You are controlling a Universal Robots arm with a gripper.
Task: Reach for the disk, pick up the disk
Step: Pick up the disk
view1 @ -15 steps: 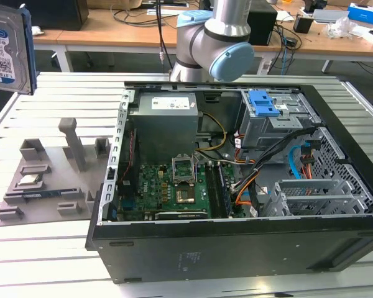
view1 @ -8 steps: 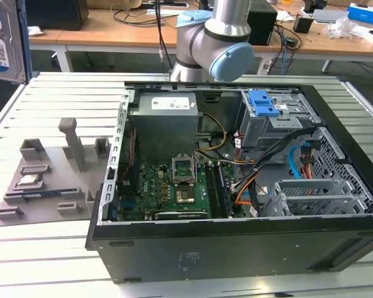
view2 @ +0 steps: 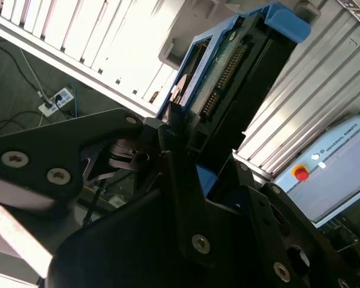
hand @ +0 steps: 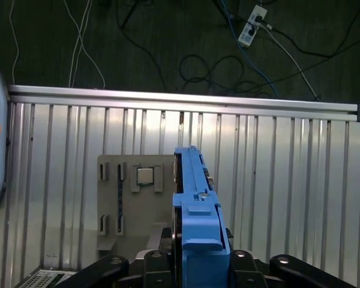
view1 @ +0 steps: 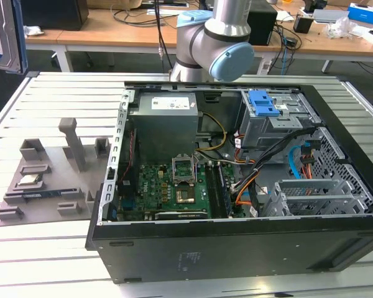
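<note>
The gripper (hand: 195, 267) was clamped on the two flat faces of the disk (hand: 195, 180), so the drive stood edge-on with its blue bracket (hand: 201, 231) outward. It hung well above the grey fixture tray (hand: 147, 210), likely to clear the tray's posts (view1: 74, 139); under the tray lay the slatted table (hand: 288, 180).

The open computer case (view1: 236, 251) lay on the slatted table (view1: 50, 267), with the arm (view1: 219, 37) rising just behind it and a desk (view1: 112, 35) farther back. Beside the case, at the exterior view's left, sat a tray (view1: 46, 202) with a chip (view1: 28, 180) on it. The disk (hand: 195, 192) stood on edge between the fingers of the gripper (hand: 196, 243), above the table near the tray.
</note>
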